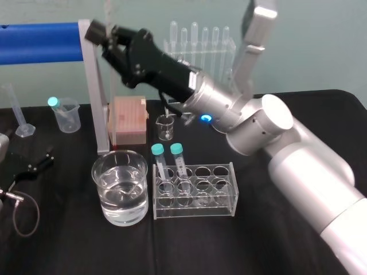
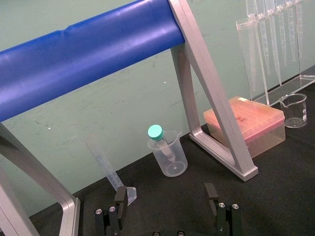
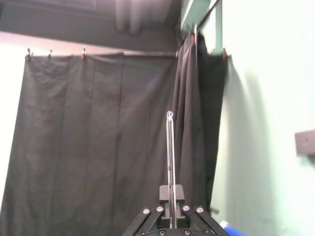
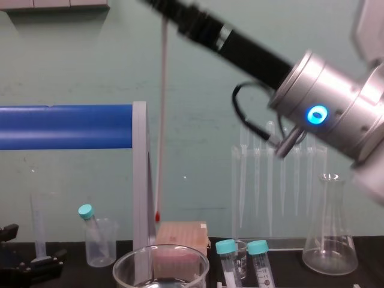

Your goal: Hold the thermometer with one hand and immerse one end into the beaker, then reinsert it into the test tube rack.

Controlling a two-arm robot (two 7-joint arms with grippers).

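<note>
My right gripper (image 1: pixel 98 32) is raised high at the back left, above the blue bar, and is shut on the thermometer (image 4: pixel 161 120). In the right wrist view the rod (image 3: pixel 170 157) sticks straight out from between the closed fingers. In the chest view the thermometer hangs upright, and its red bulb (image 4: pixel 158 216) is well above the rim of the beaker (image 4: pixel 161 264). The beaker (image 1: pixel 119 186), part full of water, stands left of the clear test tube rack (image 1: pixel 195 192). My left gripper (image 2: pixel 166 196) rests open and empty at the table's left edge.
Two teal-capped tubes (image 1: pixel 167 163) stand in the rack's left end. Behind are a pink tip box (image 1: pixel 127 120), a small glass beaker (image 1: pixel 166 127), a pipette stand (image 1: pixel 200 43) and a blue bar on a grey frame (image 1: pixel 92 86). A small plastic beaker (image 1: pixel 66 114) and a flask (image 4: pixel 329 240) stand to the sides.
</note>
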